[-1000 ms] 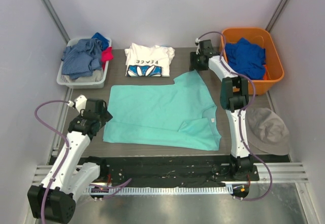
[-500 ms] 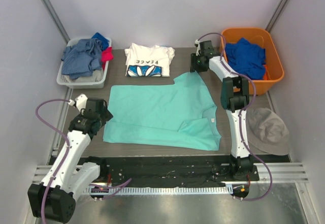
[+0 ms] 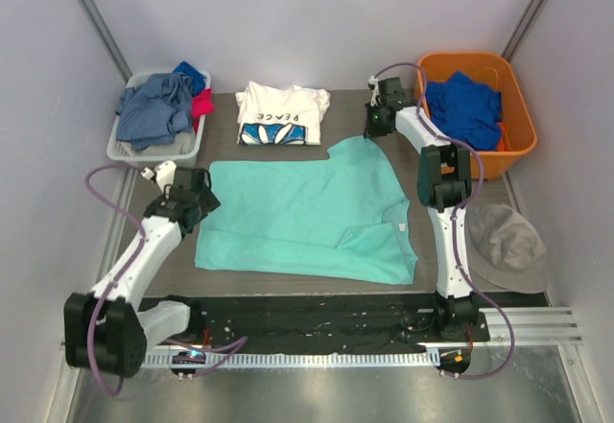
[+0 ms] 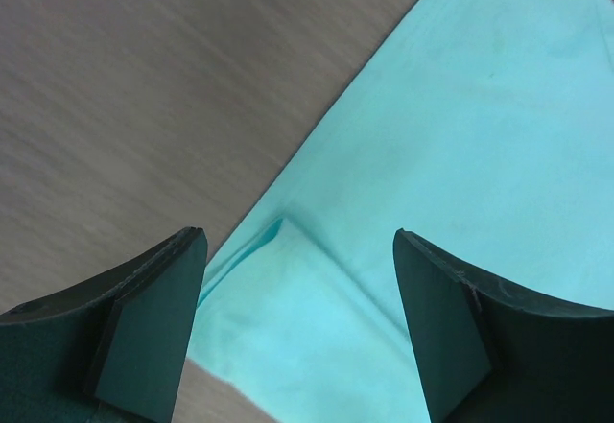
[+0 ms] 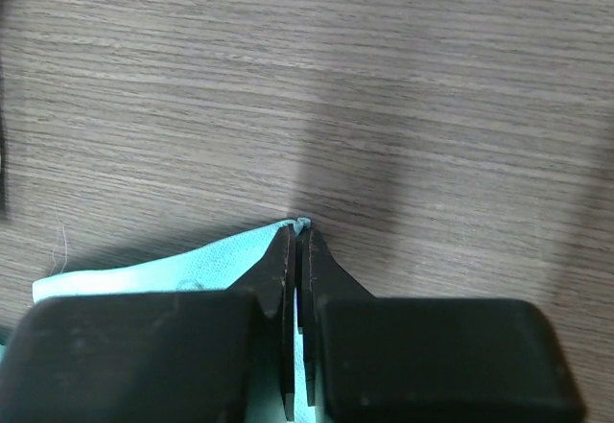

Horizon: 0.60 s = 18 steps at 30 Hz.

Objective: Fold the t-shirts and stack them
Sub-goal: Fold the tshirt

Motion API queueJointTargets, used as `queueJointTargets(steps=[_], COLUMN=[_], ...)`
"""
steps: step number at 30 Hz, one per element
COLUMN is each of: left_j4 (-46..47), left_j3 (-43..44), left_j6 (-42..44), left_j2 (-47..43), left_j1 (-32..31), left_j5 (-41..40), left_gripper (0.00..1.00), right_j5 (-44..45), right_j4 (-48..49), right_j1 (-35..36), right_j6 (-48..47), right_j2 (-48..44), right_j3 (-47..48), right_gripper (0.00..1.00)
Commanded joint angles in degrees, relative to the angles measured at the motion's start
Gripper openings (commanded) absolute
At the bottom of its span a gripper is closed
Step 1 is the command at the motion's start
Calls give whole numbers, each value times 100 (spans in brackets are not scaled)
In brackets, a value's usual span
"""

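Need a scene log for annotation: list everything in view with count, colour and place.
mint-teal t-shirt: 1, mint-teal, spread flat mid-table
PEACE t-shirt: 1, white, folded, far middle
basket: 1, light grey, far left
clothes pile: 1, grey-blue, blue, red, in basket
bin: 1, orange, far right
garment: 1, royal blue, in bin
hat: 1, grey, right of table
table: 1, dark wood-grain
left gripper: 1, black, open above mint-teal t-shirt's left edge
right gripper: 1, black, shut on its far right corner

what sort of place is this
Probably a robot lab's laundry-folding cell: plain walls box in a small table, left arm and right arm on a rail, a grey bin and an orange bin of clothes.
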Motion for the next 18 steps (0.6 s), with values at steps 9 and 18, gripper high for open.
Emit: queueJointTargets(steps=[9, 18], left_j4=[1527, 1826], left_j3=[2507, 3307], left_j6=[232, -17], left_j2=[3665, 5178], left_j1=[-15, -15], left_j5=[-360, -430], left_gripper=[82, 80], right_j5=[-321, -585], right_j4=[-114, -27], right_j1=[-134, -309], right_j6=[201, 324], right_j2=[-220, -185], right_j3=[-119, -84], right_gripper=[1, 1])
